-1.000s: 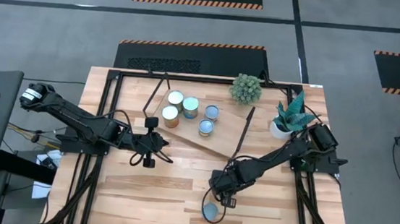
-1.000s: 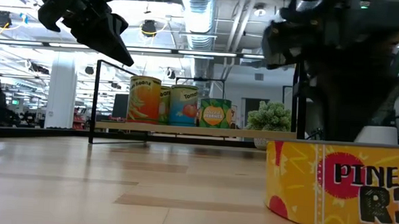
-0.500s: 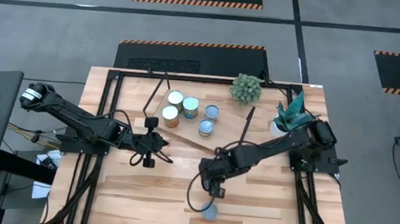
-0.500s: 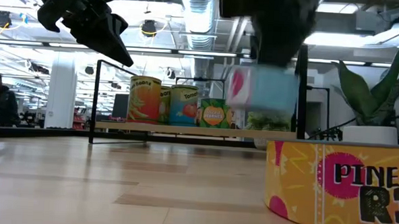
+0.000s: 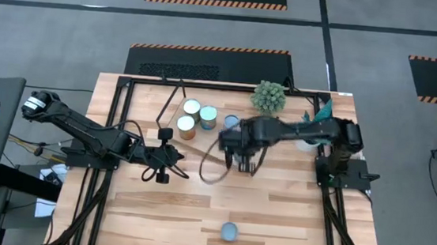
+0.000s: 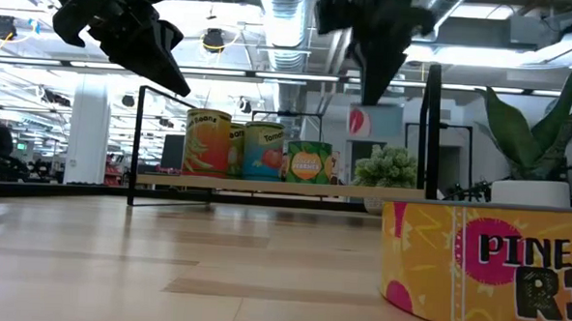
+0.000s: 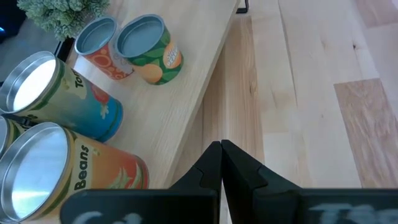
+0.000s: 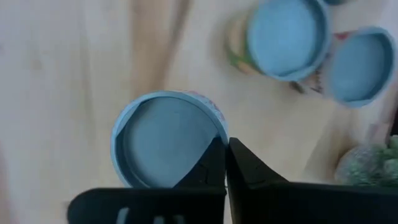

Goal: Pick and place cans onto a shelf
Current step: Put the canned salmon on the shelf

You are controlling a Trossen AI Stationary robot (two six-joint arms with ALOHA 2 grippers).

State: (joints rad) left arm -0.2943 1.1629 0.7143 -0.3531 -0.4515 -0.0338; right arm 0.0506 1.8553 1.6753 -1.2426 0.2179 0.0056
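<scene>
The right hand (image 5: 241, 158) hangs above the near edge of the light wood shelf (image 5: 200, 154) on thin black rod legs, its two dark fingers (image 8: 214, 163) pinched together on the rim of a short pale blue-topped can (image 8: 166, 138), which it holds above the board; in the low view this can (image 6: 373, 121) hangs in the air under the arm, clear of the shelf top. On the shelf stand five more cans in a loose group: an orange-sided beans can with a whitish top (image 5: 186, 125), a second whitish-topped can (image 5: 192, 107) behind it, a blue-sided tomato can (image 5: 208, 117) just beside them, and a small green-labelled can (image 5: 231, 123) and a small red-labelled can near the held one. A seventh thing of this kind, a yellow pineapple can with a blue-grey top (image 5: 229, 231), sits alone on the pale plank counter (image 5: 290, 216) near its front edge, well apart from the shelf. The left hand (image 5: 160, 169) hovers over the counter beside the shelf's left end, its fingers (image 7: 221, 165) pressed together and holding nothing. A fuzzy green round plant (image 5: 268, 97) and a leafy plant in a white pot (image 5: 313, 131) stand at the counter's far right.
</scene>
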